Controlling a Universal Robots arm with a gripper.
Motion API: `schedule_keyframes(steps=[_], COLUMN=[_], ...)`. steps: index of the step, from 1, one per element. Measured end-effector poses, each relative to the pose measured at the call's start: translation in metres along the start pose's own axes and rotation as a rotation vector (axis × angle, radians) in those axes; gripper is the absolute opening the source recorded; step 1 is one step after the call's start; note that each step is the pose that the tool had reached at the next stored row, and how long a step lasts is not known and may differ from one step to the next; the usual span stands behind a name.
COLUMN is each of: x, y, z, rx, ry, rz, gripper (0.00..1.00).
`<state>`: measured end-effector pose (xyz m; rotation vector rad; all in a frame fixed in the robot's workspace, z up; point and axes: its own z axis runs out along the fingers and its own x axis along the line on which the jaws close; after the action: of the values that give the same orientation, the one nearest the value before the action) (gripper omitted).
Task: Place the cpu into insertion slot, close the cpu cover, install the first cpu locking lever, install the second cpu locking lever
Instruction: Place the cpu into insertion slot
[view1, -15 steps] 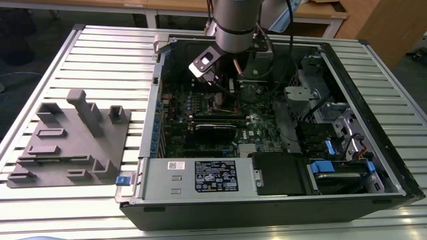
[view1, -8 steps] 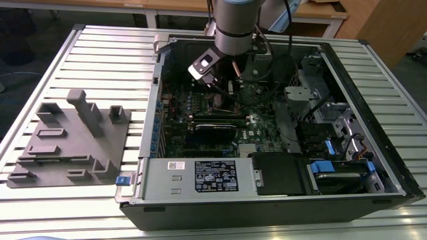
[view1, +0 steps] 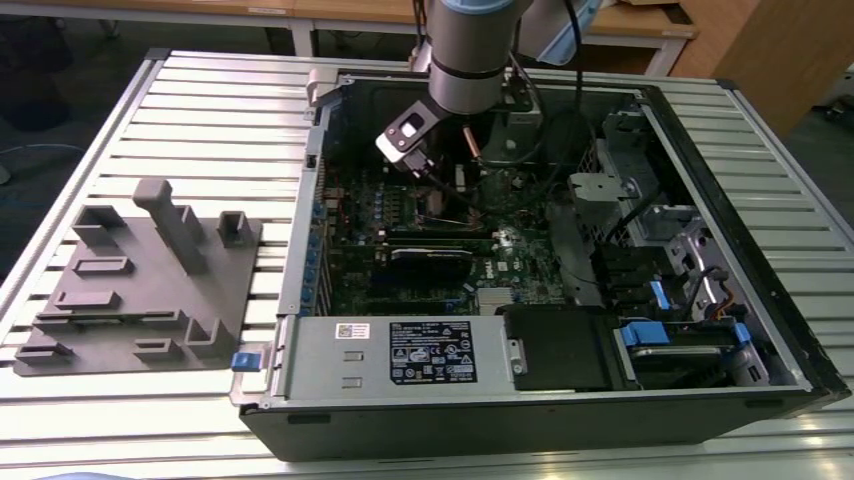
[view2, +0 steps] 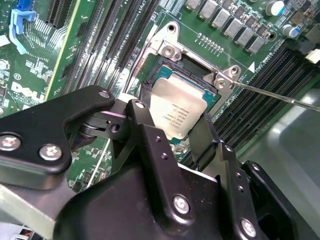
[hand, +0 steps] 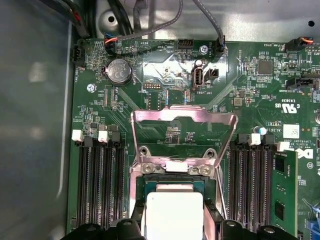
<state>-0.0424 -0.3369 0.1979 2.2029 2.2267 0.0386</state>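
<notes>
— Entry one: gripper (view2: 174, 119)?
— Pinching the cpu (view2: 178, 109) by two edges, directly over the insertion slot (view2: 176, 69).
— Entry two: cpu cover (hand: 150, 116)?
— Raised open, just beyond the gripper, at the slot's far rim.

Slatted metal table (view1: 200, 110), open computer case (view1: 534, 415) lying flat on it — exterior view's right, grey moulded fixture tray (view1: 140, 290) just beside the case — exterior view's left
</notes>
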Motion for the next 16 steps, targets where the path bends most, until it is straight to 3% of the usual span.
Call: schedule_keyframes(steps=[16], x=[-0.0004], y=[-0.0001], z=[0.0024], rx=[-0.0003], ry=[-0.0005], rz=[0.026], gripper=[0.54])
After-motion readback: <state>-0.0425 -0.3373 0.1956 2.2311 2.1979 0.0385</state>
